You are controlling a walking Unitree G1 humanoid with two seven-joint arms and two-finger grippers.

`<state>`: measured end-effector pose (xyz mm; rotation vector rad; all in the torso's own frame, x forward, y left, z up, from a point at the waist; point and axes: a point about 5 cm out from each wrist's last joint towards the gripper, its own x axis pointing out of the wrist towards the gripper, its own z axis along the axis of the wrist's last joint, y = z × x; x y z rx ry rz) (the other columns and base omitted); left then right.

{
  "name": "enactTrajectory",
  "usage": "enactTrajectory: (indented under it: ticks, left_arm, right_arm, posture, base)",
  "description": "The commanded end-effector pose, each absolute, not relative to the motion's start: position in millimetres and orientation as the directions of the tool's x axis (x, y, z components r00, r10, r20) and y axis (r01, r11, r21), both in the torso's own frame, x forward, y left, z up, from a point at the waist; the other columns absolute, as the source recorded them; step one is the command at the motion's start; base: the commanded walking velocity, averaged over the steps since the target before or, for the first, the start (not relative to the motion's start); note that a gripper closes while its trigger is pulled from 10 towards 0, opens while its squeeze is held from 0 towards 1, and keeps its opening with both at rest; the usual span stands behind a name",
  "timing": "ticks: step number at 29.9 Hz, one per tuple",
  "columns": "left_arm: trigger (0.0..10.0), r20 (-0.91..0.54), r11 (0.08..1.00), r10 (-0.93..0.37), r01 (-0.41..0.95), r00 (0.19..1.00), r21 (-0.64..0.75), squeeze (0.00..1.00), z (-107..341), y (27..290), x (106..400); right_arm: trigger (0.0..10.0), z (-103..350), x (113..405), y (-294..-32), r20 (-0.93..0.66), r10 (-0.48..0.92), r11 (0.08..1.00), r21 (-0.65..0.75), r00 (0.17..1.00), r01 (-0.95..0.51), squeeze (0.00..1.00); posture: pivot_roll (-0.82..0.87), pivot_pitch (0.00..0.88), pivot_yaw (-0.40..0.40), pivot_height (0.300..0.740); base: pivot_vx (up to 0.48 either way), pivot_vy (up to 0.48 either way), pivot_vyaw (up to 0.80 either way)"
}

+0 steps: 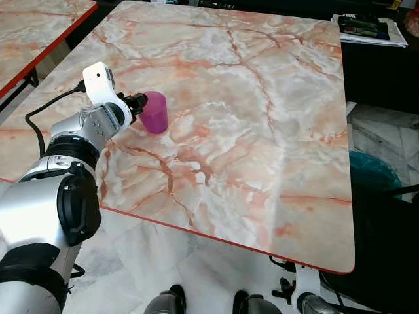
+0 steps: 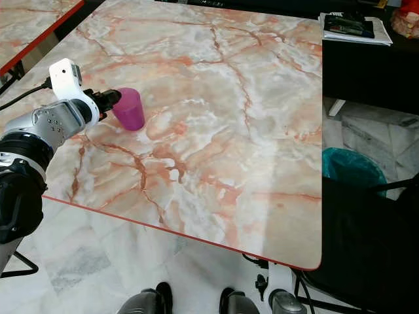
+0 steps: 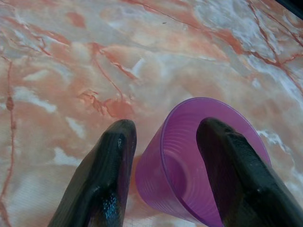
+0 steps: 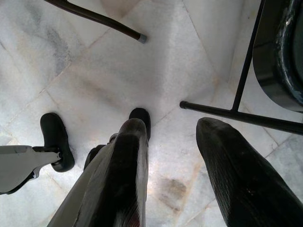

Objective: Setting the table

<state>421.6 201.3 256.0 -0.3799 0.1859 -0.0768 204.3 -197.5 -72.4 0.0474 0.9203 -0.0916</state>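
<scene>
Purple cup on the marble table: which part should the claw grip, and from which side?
Grip the purple cup by its rim wall, from the robot's left. It looks upright and open-topped, so one finger can go inside, one outside. The left claw already straddles the wall that way: one finger inside, the other outside, though contact isn't clear.
</scene>
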Motion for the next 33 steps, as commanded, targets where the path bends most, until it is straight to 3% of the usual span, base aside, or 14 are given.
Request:
enactTrajectory:
  ticks: [1, 2, 3, 8, 10, 15, 20, 21, 22, 23, 25, 33]
  left_arm:
    - [7.9, -0.179, 0.919, -0.128, 0.048, 0.976, -0.392, 0.00, 257.0, 197.3, 422.0]
    - [7.9, -0.179, 0.918, -0.128, 0.048, 0.975, -0.393, 0.00, 257.0, 197.3, 422.0]
    - [4.7, -0.180, 0.919, -0.128, 0.048, 0.975, -0.392, 0.00, 256.8, 197.2, 422.0]
    - [4.5, -0.185, 0.920, -0.127, 0.046, 0.975, -0.388, 0.00, 255.1, 197.7, 421.8]
    - [4.0, -0.187, 0.920, -0.128, 0.046, 0.974, -0.389, 0.00, 254.6, 197.7, 421.7]
    - [4.0, -0.190, 0.921, -0.129, 0.046, 0.973, -0.387, 0.00, 253.8, 197.4, 421.6]
    - [4.9, -0.193, 0.920, -0.130, 0.046, 0.973, -0.389, 0.00, 253.5, 197.1, 421.6]
    - [7.9, -0.195, 0.921, -0.132, 0.047, 0.972, -0.388, 0.00, 252.9, 196.9, 421.5]
    - [9.1, -0.197, 0.921, -0.133, 0.048, 0.971, -0.387, 0.00, 252.3, 196.6, 421.4]
    - [9.5, -0.200, 0.921, -0.136, 0.049, 0.970, -0.387, 0.00, 251.4, 196.3, 421.3]
    - [10.0, -0.203, 0.921, -0.138, 0.050, 0.969, -0.386, 0.00, 250.4, 196.4, 421.1]
    - [9.8, -0.214, 0.921, -0.142, 0.049, 0.966, -0.387, 0.00, 247.4, 196.1, 420.7]
  right_arm:
    - [10.0, -76.2, 197.6, -196.7, -0.809, -0.062, 0.994, 0.004, 0.584, 0.112, 0.00]
    - [10.0, -76.2, 197.7, -196.7, -0.809, -0.063, 0.994, 0.004, 0.584, 0.112, 0.00]
    - [10.0, -76.2, 197.6, -196.7, -0.809, -0.063, 0.994, 0.004, 0.584, 0.112, 0.00]
    - [10.0, -76.2, 197.6, -196.8, -0.810, -0.063, 0.994, 0.004, 0.584, 0.112, 0.00]
    - [10.0, -76.2, 197.7, -196.7, -0.809, -0.063, 0.994, 0.004, 0.584, 0.112, 0.00]
    - [10.0, -76.2, 197.7, -196.7, -0.809, -0.062, 0.994, 0.004, 0.584, 0.111, 0.00]
    - [10.0, -76.0, 198.1, -196.6, -0.809, -0.062, 0.994, 0.003, 0.584, 0.110, 0.00]
    - [10.0, -76.1, 198.0, -196.6, -0.810, -0.062, 0.994, 0.003, 0.584, 0.110, 0.00]
    - [10.0, -76.1, 197.9, -196.6, -0.810, -0.062, 0.994, 0.003, 0.583, 0.110, 0.00]
    - [10.0, -76.2, 197.8, -196.6, -0.810, -0.062, 0.994, 0.002, 0.583, 0.109, 0.00]
    - [10.0, -76.2, 197.8, -196.6, -0.810, -0.062, 0.994, 0.002, 0.583, 0.109, 0.00]
    - [10.0, -76.1, 197.9, -196.5, -0.809, -0.064, 0.994, 0.002, 0.584, 0.111, 0.00]
  posture:
    - [0.03, 0.218, 0.018, 0.740]
    - [0.03, 0.218, 0.018, 0.740]
    - [0.03, 0.219, 0.018, 0.740]
    - [0.03, 0.219, 0.018, 0.740]
    - [0.03, 0.219, 0.018, 0.740]
    - [0.03, 0.219, 0.018, 0.740]
    - [0.03, 0.219, 0.020, 0.740]
    - [0.03, 0.219, 0.019, 0.740]
    - [0.03, 0.219, 0.019, 0.740]
    - [0.03, 0.219, 0.019, 0.740]
    - [0.03, 0.219, 0.019, 0.740]
    - [0.03, 0.218, 0.020, 0.740]
  base:
    - [0.000, 0.000, 0.00]
    - [0.000, 0.000, 0.00]
    - [0.000, 0.000, 0.00]
    - [0.000, 0.000, 0.00]
    - [0.000, 0.000, 0.00]
    - [0.000, 0.000, 0.00]
    - [0.000, 0.000, 0.00]
    - [0.000, 0.000, 0.00]
    - [0.000, 0.000, 0.00]
    - [0.000, 0.000, 0.00]
    - [0.000, 0.000, 0.00]
    - [0.000, 0.000, 0.00]
